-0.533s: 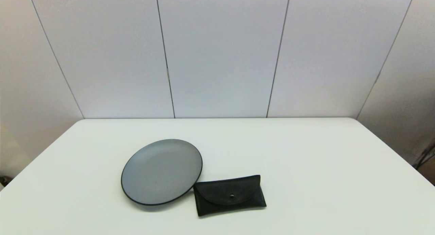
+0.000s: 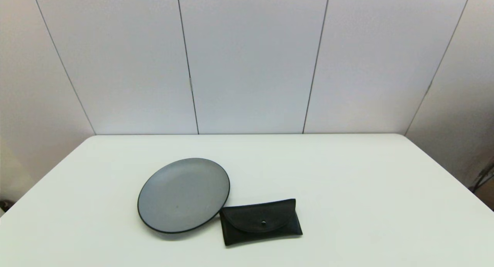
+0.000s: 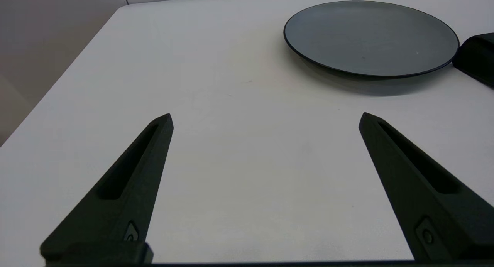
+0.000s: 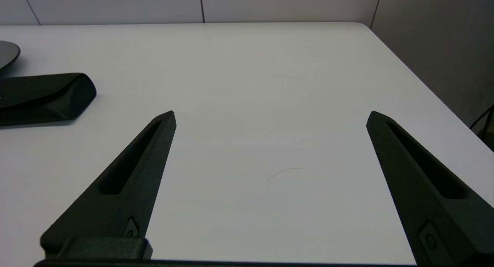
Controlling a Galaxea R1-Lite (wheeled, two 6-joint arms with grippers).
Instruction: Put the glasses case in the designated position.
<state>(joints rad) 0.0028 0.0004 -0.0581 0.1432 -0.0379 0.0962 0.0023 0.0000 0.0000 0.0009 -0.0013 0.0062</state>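
Observation:
The glasses case [image 2: 260, 222], a small black pouch with a curved flap and one snap button, lies flat on the white table near its front edge, touching the right side of a round grey plate. Its end also shows in the right wrist view [image 4: 42, 97] and a corner in the left wrist view [image 3: 476, 56]. Neither arm appears in the head view. My left gripper [image 3: 265, 118] hangs open over bare table, short of the plate. My right gripper [image 4: 271, 116] is open too, over bare table to the right of the case. No mark shows for the designated position.
The round grey plate [image 2: 183, 194] with a black rim sits left of the case; it also appears in the left wrist view [image 3: 370, 37]. White wall panels close off the table's far side. The table's left edge [image 3: 58, 85] and right edge [image 4: 424, 85] are near the grippers.

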